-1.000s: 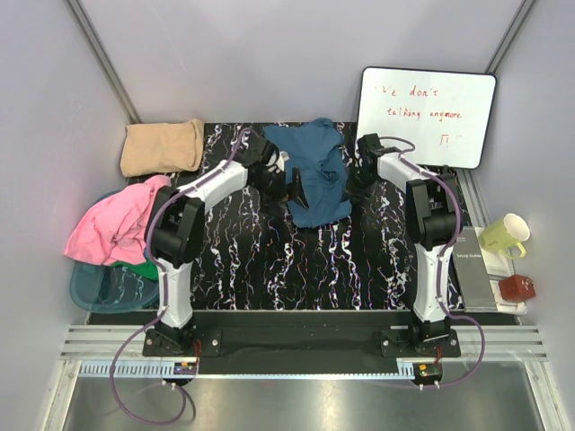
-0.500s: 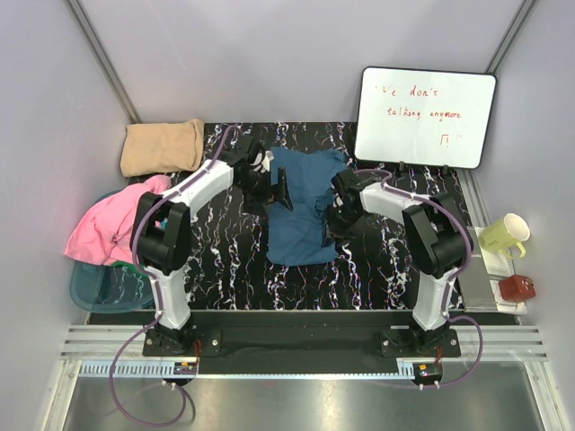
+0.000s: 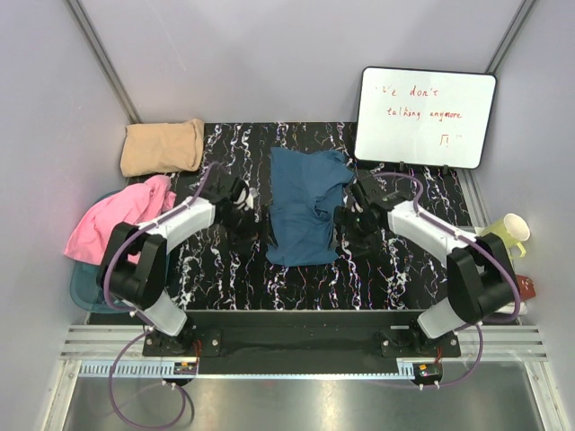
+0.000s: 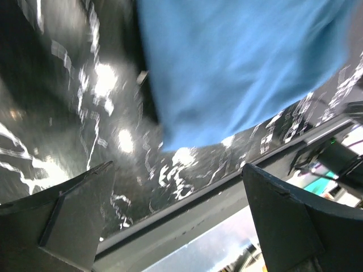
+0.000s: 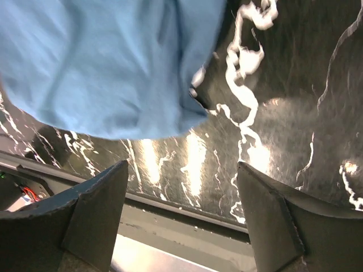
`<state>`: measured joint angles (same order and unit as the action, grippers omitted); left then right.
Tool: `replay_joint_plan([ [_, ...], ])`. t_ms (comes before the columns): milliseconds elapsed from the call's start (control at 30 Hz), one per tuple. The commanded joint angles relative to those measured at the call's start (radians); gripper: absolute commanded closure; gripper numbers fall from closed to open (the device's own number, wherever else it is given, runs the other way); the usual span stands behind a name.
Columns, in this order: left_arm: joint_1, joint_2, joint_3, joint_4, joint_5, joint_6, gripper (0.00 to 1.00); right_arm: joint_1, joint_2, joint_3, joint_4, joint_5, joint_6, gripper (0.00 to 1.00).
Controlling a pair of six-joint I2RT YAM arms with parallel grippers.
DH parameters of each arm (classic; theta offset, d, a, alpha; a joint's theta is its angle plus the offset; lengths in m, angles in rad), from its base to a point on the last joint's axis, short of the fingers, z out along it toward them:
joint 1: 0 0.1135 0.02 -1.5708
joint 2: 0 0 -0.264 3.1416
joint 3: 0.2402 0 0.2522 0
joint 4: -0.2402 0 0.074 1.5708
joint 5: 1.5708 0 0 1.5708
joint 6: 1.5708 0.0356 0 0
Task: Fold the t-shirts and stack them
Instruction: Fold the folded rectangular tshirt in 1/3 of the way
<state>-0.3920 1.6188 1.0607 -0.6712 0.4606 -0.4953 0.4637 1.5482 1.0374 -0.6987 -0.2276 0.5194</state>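
Teal-blue cloth is what I have to worry about: the teal-blue t-shirt (image 3: 304, 211) lies in a long strip down the middle of the tabletop (image 3: 225, 269). Its near hem is fairly flat, but its far end looks rumpled and wider than the rest. My left gripper (image 3: 250, 214) sits just beside the shirt's left edge and my right gripper (image 3: 344, 224) just beside its right edge. On both, the jaws are apart and hold nothing, with the marbled surface showing between them in my wrist views.

I judge the main risk to be the next pinch. If I catch only the top layer at the hem, the strip could peel open instead of folding over. If I grip unevenly on the two sides, the fold could come out skewed. That lumpy far end could make a bulge, so the bundle would sit badly on the folded tan t-shirt (image 3: 163, 146) in the far left corner. Coming in low, a finger could also drag the cloth out of line.
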Motion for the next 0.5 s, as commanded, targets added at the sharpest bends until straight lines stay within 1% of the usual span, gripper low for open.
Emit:
replay_joint_plan([
  [0,-0.002,-0.051,-0.139,0.185,0.053,-0.09,0.01,-0.002,-0.028,-0.132,0.105,-0.03,0.067,0.18],
  [67,-0.002,-0.05,-0.188,0.246,0.059,-0.124,0.02,-0.002,-0.025,-0.189,0.157,-0.067,0.102,0.19],
  [200,-0.01,-0.03,-0.223,0.306,0.079,-0.158,0.05,-0.002,0.004,-0.244,0.284,-0.114,0.137,0.24],
  [300,-0.033,-0.016,-0.228,0.337,0.078,-0.172,0.06,0.0,0.032,-0.254,0.353,-0.134,0.148,0.26],
  [467,-0.067,0.016,-0.216,0.387,0.07,-0.207,0.08,0.0,0.039,-0.202,0.37,-0.153,0.145,0.28],
])
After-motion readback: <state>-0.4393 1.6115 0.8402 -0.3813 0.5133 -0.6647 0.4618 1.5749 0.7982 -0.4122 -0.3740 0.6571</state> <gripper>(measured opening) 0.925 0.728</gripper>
